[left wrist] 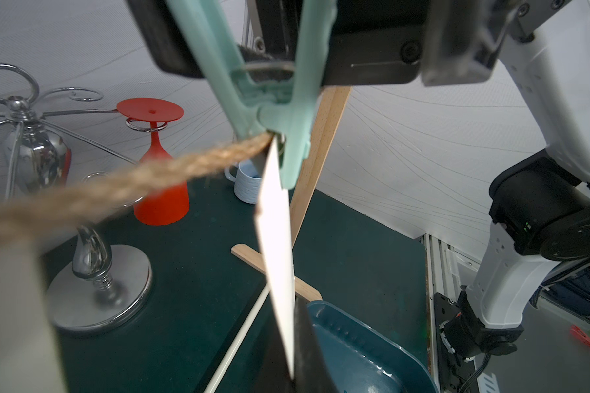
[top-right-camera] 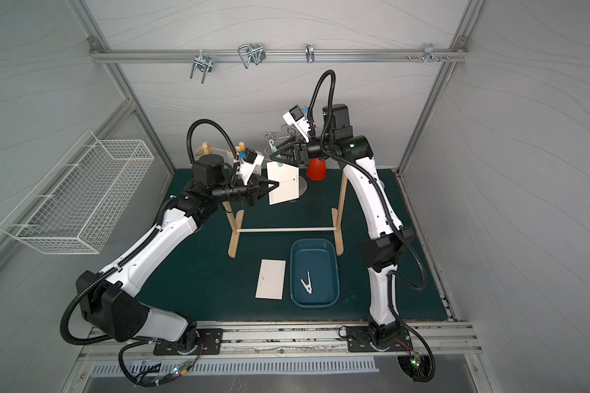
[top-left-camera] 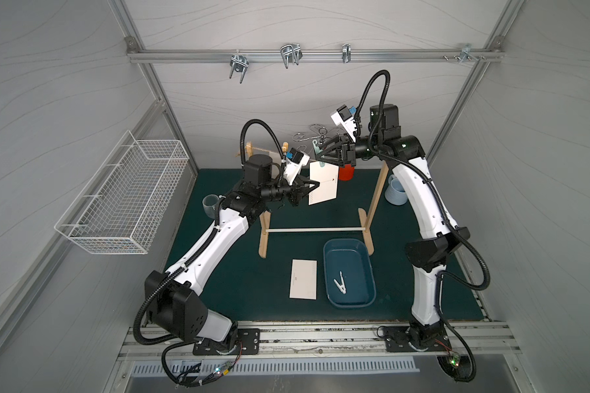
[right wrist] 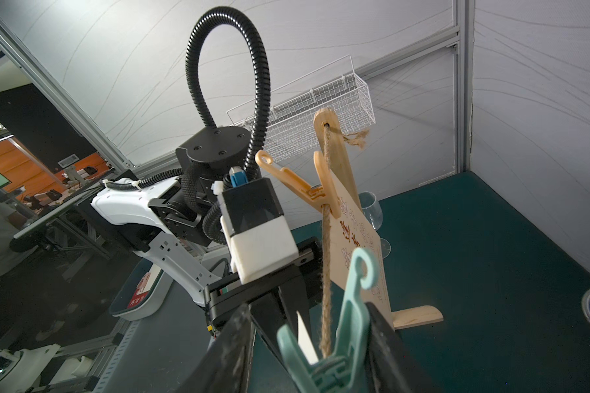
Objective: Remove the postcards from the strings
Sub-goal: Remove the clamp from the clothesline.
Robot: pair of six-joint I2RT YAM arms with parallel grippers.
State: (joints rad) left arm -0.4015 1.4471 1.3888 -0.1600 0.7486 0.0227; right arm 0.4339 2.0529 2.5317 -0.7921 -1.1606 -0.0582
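Where top views are unclear, we see the left wrist view show right hand squeezing peg, left hand pinching postcard.

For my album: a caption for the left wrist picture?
Right gripper pinches the mint clothespin holding a postcard on the rope; left gripper grips the postcard's edge.

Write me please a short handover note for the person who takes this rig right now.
Left pincer: shut on the hanging postcard.
Right pincer: shut on the teal peg that clips this card to the rope.
Done: a loose postcard lies on the mat beside the blue tray; a white peg lies in the tray.
To do: free the hanging postcard, then the third postcard under the tan peg.
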